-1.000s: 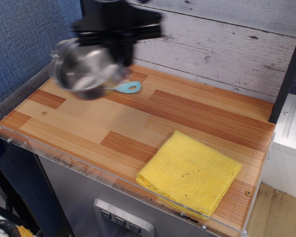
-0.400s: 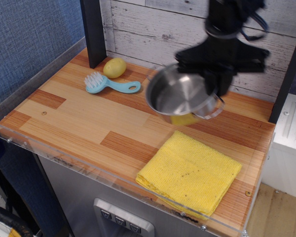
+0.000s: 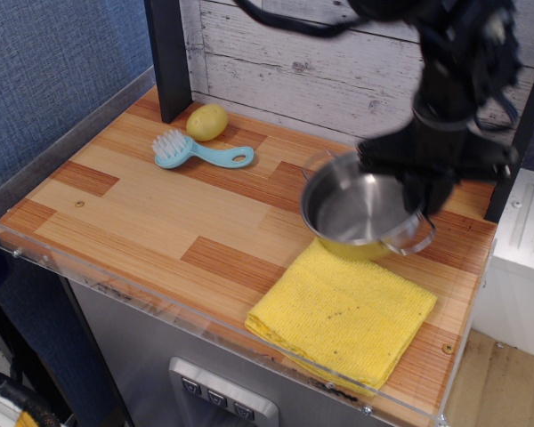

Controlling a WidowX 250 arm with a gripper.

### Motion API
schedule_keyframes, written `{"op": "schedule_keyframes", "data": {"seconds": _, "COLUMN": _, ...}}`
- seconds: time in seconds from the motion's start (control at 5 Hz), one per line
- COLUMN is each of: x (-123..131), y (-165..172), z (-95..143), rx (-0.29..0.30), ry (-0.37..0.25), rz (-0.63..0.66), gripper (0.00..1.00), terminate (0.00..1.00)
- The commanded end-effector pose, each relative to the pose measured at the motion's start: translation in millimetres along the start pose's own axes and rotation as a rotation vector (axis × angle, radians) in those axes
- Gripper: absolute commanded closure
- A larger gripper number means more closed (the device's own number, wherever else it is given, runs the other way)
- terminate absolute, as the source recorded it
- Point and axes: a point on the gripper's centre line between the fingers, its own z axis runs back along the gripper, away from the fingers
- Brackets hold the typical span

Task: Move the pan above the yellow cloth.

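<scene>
With the fingers (image 3: 420,184) gripping the pan (image 3: 360,210) by its far-right rim, lower it level onto the table (image 3: 160,213) just beyond the cloth (image 3: 343,316).

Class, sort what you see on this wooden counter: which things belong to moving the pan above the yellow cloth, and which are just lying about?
Part of the job:
- the pan, held by the gripper at the cloth's far edge
- the yellow cloth, near the front right corner

Just lying about:
- the blue brush, back left
- the yellow potato, beside the brush
</scene>
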Motion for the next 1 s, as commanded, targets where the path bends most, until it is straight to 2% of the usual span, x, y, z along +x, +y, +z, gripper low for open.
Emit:
{"op": "schedule_keyframes", "data": {"seconds": 0.0, "x": -5, "y": -6, "z": -12, "rx": -0.012, "ry": -0.028, "rz": -0.014, "gripper": 1.00, "terminate": 0.00}}
{"op": "schedule_keyframes", "data": {"seconds": 0.4, "x": -10, "y": 10, "z": -29, "rx": 0.033, "ry": -0.034, "rz": -0.010, "gripper": 1.00, "terminate": 0.00}}
{"op": "schedule_keyframes", "data": {"seconds": 0.6, "x": -11, "y": 20, "z": -30, "rx": 0.062, "ry": -0.014, "rz": 0.014, "gripper": 0.00, "terminate": 0.00}}
{"op": "schedule_keyframes", "data": {"seconds": 0.8, "x": -6, "y": 24, "z": -25, "rx": 0.061, "ry": -0.044, "rz": 0.026, "gripper": 0.00, "terminate": 0.00}}
